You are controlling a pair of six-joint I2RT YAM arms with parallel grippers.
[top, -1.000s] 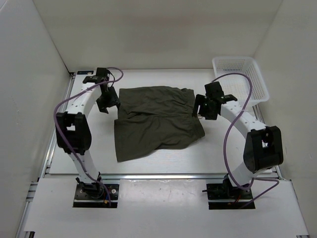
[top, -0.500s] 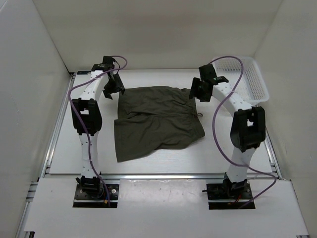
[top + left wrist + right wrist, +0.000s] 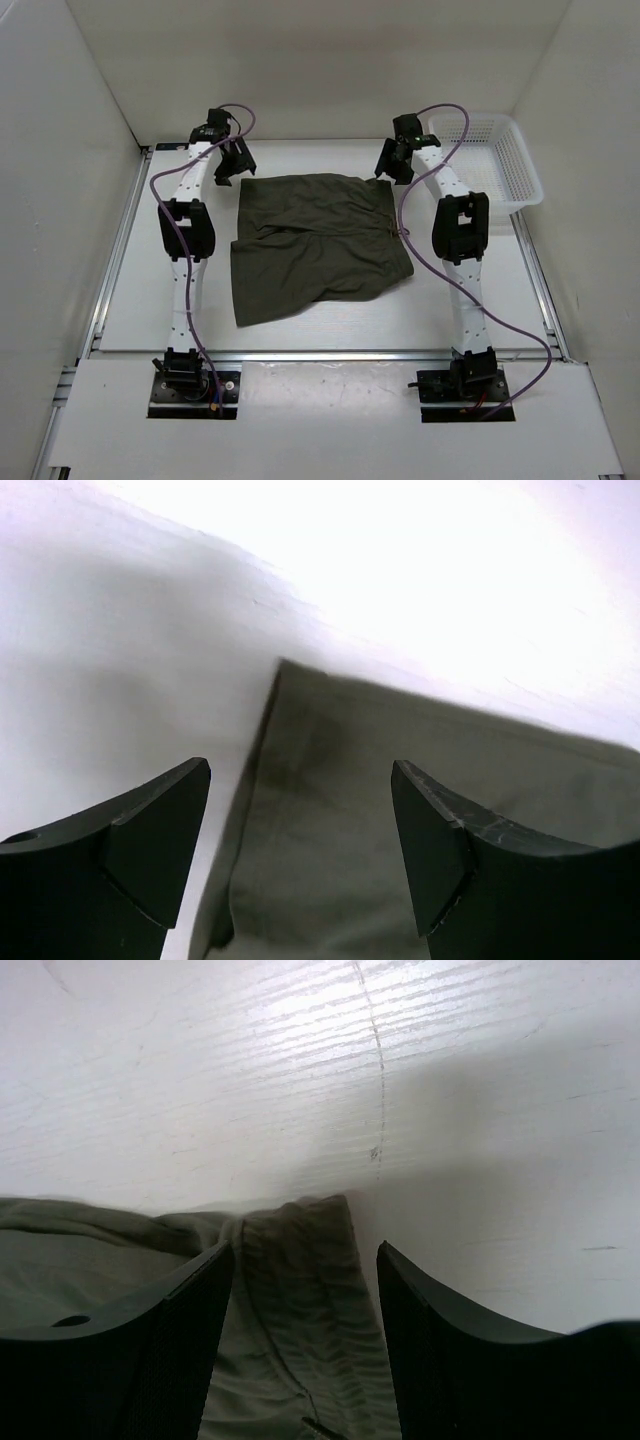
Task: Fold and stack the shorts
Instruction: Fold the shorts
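The shorts [image 3: 315,245] lay spread on the middle of the white worktop [image 3: 330,325], one pair, dark olive. Their straight far edge ran left to right, and their near edge slanted down towards the near left. In the top view an upper layer of cloth lay across a lower one, with the lower layer jutting out at the near left.

The left tool [image 3: 228,165] stood at the far-left corner of the shorts. In its wrist view that corner of the shorts [image 3: 400,810] lay between the two dark fingers and a little beyond their tips. The left tool [image 3: 300,770] was spread wide and held nothing.

The right tool [image 3: 392,165] stood at the far-right corner. In its own view the gathered, ribbed corner of the shorts [image 3: 290,1310] lay in the gap between the fingers. The right tool [image 3: 305,1250] was only partly open and gripped nothing. From these views I could not tell whether either tool touched the cloth or the worktop.

One white lattice basket [image 3: 527,165] sat at the far-right corner of the worktop, just right of the right arm and apart from the shorts. Its mesh floor was in plain view.
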